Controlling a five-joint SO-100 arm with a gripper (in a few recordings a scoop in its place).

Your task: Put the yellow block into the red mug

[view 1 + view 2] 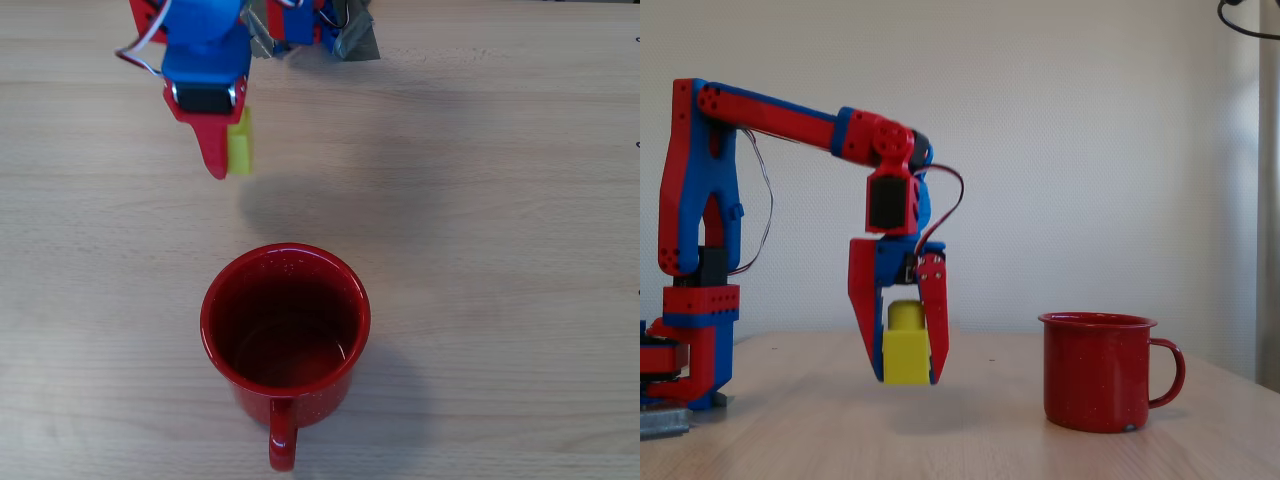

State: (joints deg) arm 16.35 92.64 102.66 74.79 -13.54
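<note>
One gripper (905, 375) is holding the yellow block (905, 350) between its two red fingers (866, 315), which are closing on the sides of the block. In the fixed view the block is hanging above the wooden table (1040, 450), not touching it, with its round stud pointing up, so its long axis is standing vertical. The red mug (1098, 370) is standing upright well to the right of it, with the handle pointing right. In the overhead view the yellow block (240, 145) is sitting above the red mug (285, 320), apart from its rim.

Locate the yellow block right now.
In the fixed view, the yellow block hangs clamped in the gripper above the table, left of the red mug.
</note>
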